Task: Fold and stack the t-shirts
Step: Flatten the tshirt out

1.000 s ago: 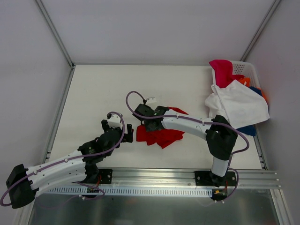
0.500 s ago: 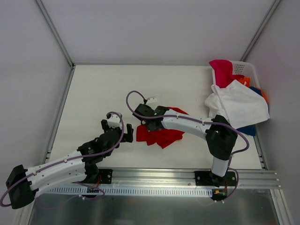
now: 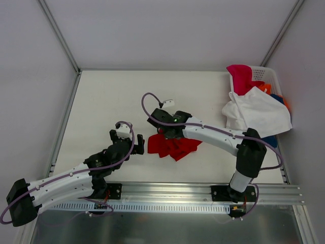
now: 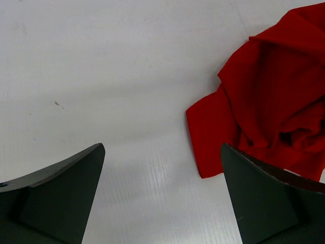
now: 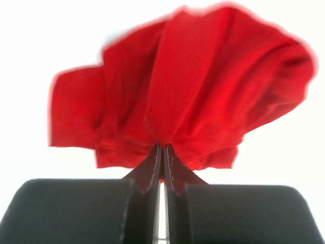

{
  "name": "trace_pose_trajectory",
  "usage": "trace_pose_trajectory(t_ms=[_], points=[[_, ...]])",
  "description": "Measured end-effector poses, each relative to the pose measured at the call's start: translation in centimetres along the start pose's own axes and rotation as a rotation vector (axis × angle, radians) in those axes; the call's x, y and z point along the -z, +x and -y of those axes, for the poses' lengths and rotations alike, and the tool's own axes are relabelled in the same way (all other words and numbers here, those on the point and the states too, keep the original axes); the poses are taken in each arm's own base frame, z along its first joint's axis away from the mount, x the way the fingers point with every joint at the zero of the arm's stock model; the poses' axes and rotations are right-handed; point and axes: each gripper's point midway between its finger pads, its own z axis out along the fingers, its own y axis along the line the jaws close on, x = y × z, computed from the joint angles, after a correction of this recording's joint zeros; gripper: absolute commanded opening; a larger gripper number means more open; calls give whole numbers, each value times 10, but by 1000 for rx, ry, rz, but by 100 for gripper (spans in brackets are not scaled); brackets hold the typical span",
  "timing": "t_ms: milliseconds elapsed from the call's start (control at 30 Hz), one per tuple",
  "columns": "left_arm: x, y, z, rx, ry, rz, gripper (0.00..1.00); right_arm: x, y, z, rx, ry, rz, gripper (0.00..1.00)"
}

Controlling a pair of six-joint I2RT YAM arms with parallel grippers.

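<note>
Right wrist view: right gripper (image 5: 162,148) jaws pressed together, pinching a fold of the red t-shirt (image 5: 193,86), crumpled on the table (image 3: 101,96). Left gripper (image 4: 161,152) jaws spread wide, just beside the shirt

a crumpled red tee (image 3: 175,146) lies near the front of a white table (image 3: 111,96), the right gripper (image 3: 162,134) lifting its upper left edge. the left gripper (image 3: 138,144), jaws apart, hovers just left of the cloth. at far right, a white tee (image 3: 259,114) drapes over a basket (image 3: 265,74), with a pink tee (image 3: 239,77), an orange tee (image 3: 264,88) and a blue tee (image 3: 269,141) showing around it.
</note>
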Motion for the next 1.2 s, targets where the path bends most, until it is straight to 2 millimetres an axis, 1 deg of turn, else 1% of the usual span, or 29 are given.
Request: trace_pose_trajectory(t_ms=[100, 233, 267, 367, 467, 567, 633, 767, 800, 867, 933, 1000, 1067, 1100, 1133, 1167, 1200], points=[[0, 0, 0, 0, 0, 0, 99, 35, -28, 9, -15, -36, 76, 0], [0, 1, 0, -3, 0, -4, 99, 100, -72, 20, -51, -123, 204, 1], [-1, 2, 0, -5, 0, -8, 99, 116, -81, 23, -57, -144, 231, 0], [-3, 7, 5, -14, 18, -28, 99, 153, -98, 36, -69, -185, 300, 1], [-6, 14, 12, -26, 44, -59, 99, 172, -101, 48, -63, -191, 326, 1], [-10, 19, 21, -36, 67, -93, 99, 178, -97, 65, -48, -159, 334, 0], [-15, 15, 28, -37, 73, -105, 99, 182, -95, 76, -42, -138, 341, 0], [-25, 1, 52, -12, 108, -107, 98, 194, -92, 97, -50, -120, 364, 1], [-27, 0, 58, -7, 119, -107, 98, 199, -91, 106, -55, -113, 374, 0], [-29, 4, 69, -14, 142, -117, 96, 209, -89, 123, -70, -102, 397, 0], [-26, 11, 77, -36, 163, -134, 95, 220, -88, 138, -80, -97, 422, 1], [-21, 13, 85, -55, 188, -133, 95, 237, -91, 154, -93, -108, 456, 1], [-15, 2, 94, -57, 218, -104, 93, 259, -101, 162, -113, -149, 502, 0], [-11, -6, 98, -53, 234, -83, 92, 271, -108, 162, -116, -183, 522, 1], [-6, -18, 103, -47, 255, -55, 92, 284, -115, 161, -113, -228, 544, 1], [0, -33, 108, -35, 282, -19, 88, 299, -124, 157, -111, -281, 568, 1], [5, -45, 111, -22, 298, 8, 85, 309, -132, 149, -100, -331, 585, 0]])
